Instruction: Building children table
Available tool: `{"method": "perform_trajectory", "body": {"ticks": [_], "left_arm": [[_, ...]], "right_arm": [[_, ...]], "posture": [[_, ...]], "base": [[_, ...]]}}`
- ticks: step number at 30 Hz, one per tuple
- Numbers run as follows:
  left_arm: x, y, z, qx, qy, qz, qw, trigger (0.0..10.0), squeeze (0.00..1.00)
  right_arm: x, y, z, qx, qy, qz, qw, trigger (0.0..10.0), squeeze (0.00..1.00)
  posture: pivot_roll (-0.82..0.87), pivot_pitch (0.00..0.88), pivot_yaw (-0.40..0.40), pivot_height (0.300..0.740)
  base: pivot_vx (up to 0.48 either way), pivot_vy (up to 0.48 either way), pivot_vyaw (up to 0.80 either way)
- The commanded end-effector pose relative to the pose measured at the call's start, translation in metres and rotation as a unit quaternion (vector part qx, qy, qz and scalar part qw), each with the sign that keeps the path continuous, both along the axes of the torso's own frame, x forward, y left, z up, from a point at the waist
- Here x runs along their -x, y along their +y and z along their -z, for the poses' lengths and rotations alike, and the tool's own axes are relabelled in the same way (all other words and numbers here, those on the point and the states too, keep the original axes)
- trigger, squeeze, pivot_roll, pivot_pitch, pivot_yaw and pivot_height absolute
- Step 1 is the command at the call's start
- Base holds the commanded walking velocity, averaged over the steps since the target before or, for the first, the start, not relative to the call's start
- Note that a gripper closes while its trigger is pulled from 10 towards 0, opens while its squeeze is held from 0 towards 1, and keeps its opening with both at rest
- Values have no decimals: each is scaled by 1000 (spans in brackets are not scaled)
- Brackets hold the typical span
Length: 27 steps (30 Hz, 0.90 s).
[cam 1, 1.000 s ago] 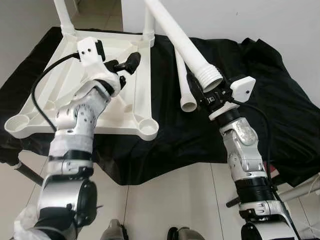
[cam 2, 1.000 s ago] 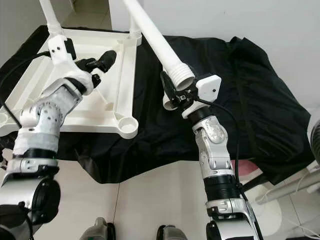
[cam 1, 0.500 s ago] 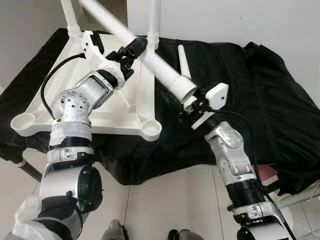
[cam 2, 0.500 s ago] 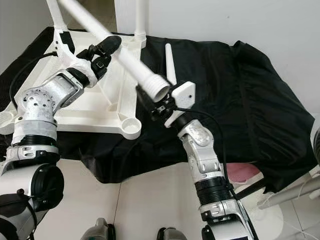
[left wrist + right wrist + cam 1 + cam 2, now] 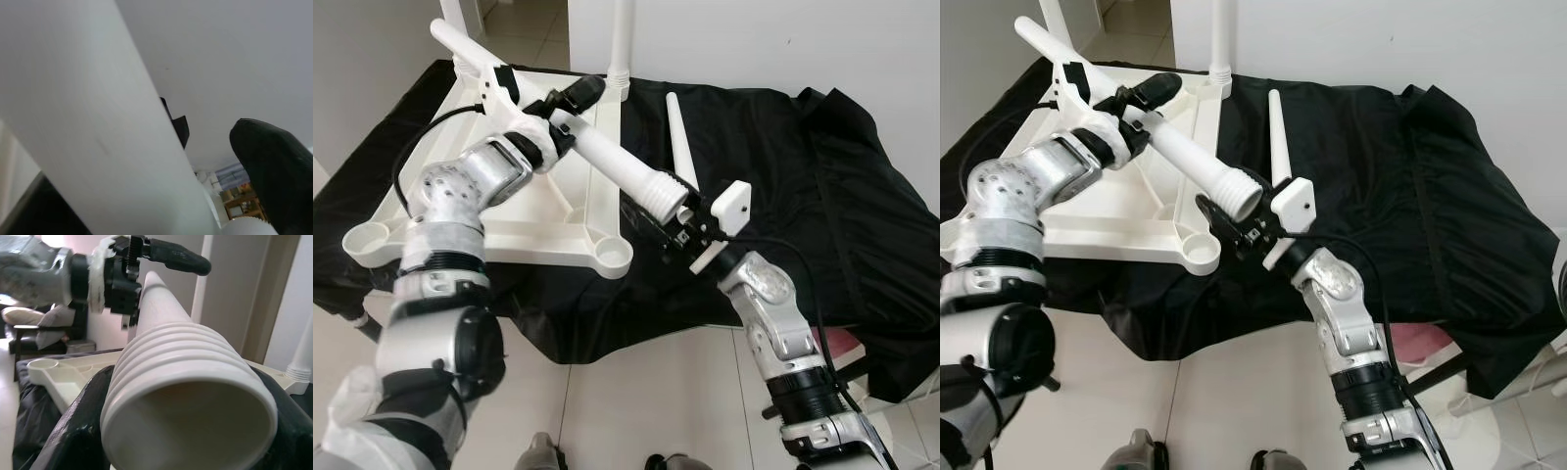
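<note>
One gripper bears one white leg: our right gripper clasps its ribbed, hollow end, our left gripper is open at mid-shaft. The leg slants over the upturned white tabletop's right edge.

One white tabletop, upturned. Four white table legs: two screwed in, one held, one lying loose. Two grippers.

A white plastic children's tabletop lies upside down on a black cloth, round leg sockets open at its 2 near corners, with 2 white legs standing upright in its far corners. A 3rd white leg, tapered with a ribbed threaded open end, is held at a slant above the tabletop. A 4th leg lies loose on the cloth just beside the tabletop
</note>
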<state>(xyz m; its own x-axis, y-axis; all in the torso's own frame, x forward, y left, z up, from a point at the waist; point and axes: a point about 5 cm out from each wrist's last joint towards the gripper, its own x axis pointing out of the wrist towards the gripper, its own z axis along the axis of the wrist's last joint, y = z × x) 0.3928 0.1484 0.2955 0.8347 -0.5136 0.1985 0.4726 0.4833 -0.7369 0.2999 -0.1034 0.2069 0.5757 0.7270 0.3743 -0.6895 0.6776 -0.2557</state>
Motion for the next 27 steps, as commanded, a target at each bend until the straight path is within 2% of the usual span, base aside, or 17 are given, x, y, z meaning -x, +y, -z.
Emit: {"method": "perform_trajectory", "body": {"ticks": [1,2,3,6,9,18,19,21,22,27], "left_arm": [[4,0,-13,33,-79,63,994,2980,0],[2,4,-14,37,-76,55,995,1255,0],[1,9,-18,48,-77,51,995,0,0],[0,13,-20,51,-78,44,995,0,0],[-3,23,-22,58,-74,17,995,0,0],[-6,30,-21,69,-63,12,996,0,0],[-7,32,-21,72,-61,8,996,0,0],[-7,32,-21,72,-61,8,996,0,0],[-7,34,-21,75,-58,3,995,0,0],[-8,40,-20,80,-53,-9,995,0,0]], "right_arm": [[2,-2,3,8,8,-9,1000,10000,0],[2,-4,3,14,9,-11,1000,10000,0],[2,-5,4,19,10,-13,1000,10000,0],[2,-6,4,21,11,-15,1000,10000,0],[1,-6,4,30,12,-21,999,10000,0],[1,-3,7,24,29,-36,999,10000,0],[1,-1,7,18,38,-44,998,10000,776],[1,-1,7,18,38,-44,998,10000,776],[1,0,9,10,47,-52,997,10000,1000],[1,2,10,5,54,-57,997,10000,1000]], "posture": [[-21,27,19,740],[-21,27,19,740],[-16,29,19,740],[-13,30,19,740],[-3,32,17,740],[21,38,4,740],[27,39,0,740],[27,39,0,740],[33,39,-5,740],[40,40,-11,740]], "base": [[0,0,0],[0,0,0],[0,0,0],[0,0,0],[0,0,0],[0,0,0],[0,0,0],[0,0,0],[0,0,0],[0,0,0]]}}
